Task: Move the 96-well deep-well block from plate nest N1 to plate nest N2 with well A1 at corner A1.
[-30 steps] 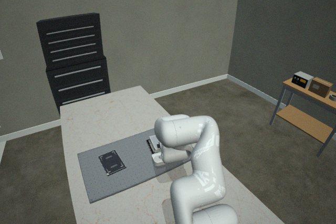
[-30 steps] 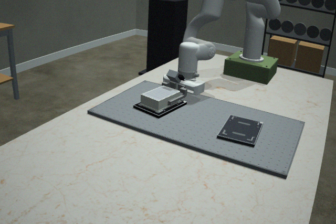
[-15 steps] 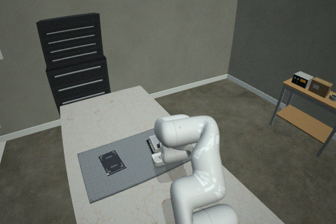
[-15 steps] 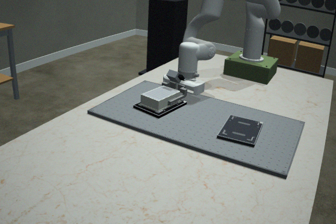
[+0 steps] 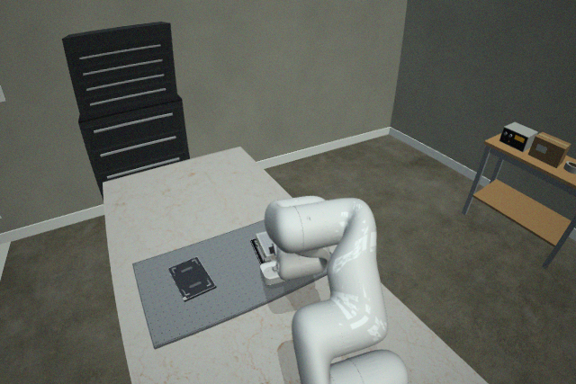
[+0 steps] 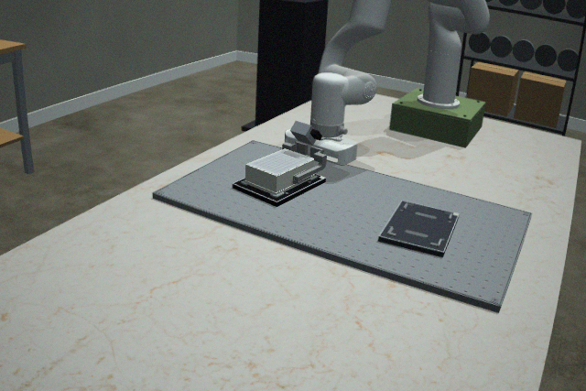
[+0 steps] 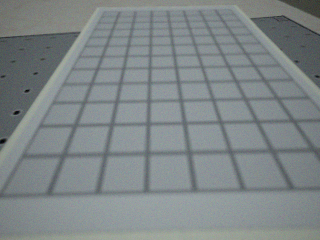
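Observation:
The pale deep-well block (image 5: 265, 241) (image 6: 276, 169) (image 7: 165, 110) sits level on the dark nest N1 (image 5: 256, 254) (image 6: 253, 193). Its gridded top fills the wrist view. My gripper (image 6: 285, 164) is low at the block's end nearest the arm's base and is shut on the block. One finger pad lies against the block's long side in the exterior view; the other finger is hidden behind the block, and no finger shows in the wrist view. I cannot make out the cut-off corner. Nest N2 (image 5: 191, 278) (image 6: 417, 225) is empty, with a small white mark (image 5: 184, 298) (image 6: 455, 213) at one corner.
Both nests stand on a grey perforated board (image 5: 232, 277) (image 6: 350, 216), set on a pale stone-patterned table (image 5: 176, 212) (image 6: 236, 301). The arm stands on a green block (image 6: 426, 123) behind the board. In the top view the arm covers part of N1.

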You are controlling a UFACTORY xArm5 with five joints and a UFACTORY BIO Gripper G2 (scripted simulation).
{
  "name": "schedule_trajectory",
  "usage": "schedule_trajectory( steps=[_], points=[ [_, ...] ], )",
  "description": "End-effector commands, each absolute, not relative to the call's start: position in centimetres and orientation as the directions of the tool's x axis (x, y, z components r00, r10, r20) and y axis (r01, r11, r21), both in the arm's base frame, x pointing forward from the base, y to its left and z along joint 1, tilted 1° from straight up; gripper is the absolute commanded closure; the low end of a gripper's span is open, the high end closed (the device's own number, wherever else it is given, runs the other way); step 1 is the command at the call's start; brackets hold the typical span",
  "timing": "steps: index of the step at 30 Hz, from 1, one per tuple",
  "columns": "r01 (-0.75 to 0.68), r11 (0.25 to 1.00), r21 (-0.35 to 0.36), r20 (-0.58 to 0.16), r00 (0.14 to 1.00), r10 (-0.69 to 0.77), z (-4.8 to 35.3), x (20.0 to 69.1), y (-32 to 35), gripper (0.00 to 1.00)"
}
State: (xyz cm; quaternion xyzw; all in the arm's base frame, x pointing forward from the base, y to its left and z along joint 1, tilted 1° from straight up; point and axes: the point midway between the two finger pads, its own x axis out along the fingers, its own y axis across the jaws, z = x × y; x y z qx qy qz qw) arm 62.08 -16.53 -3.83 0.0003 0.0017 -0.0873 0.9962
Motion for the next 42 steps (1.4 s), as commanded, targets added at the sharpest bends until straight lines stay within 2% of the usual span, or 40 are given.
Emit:
schedule_trajectory(
  steps=[1,42],
  points=[
    [0.174,0.985,-0.012,0.0,0.985,-0.174,-3.3,62.2,-16.6,1.0],
    [0.174,0.985,-0.012,0.0,0.985,-0.174,-0.4,62.2,-16.5,1.0]
  ],
)
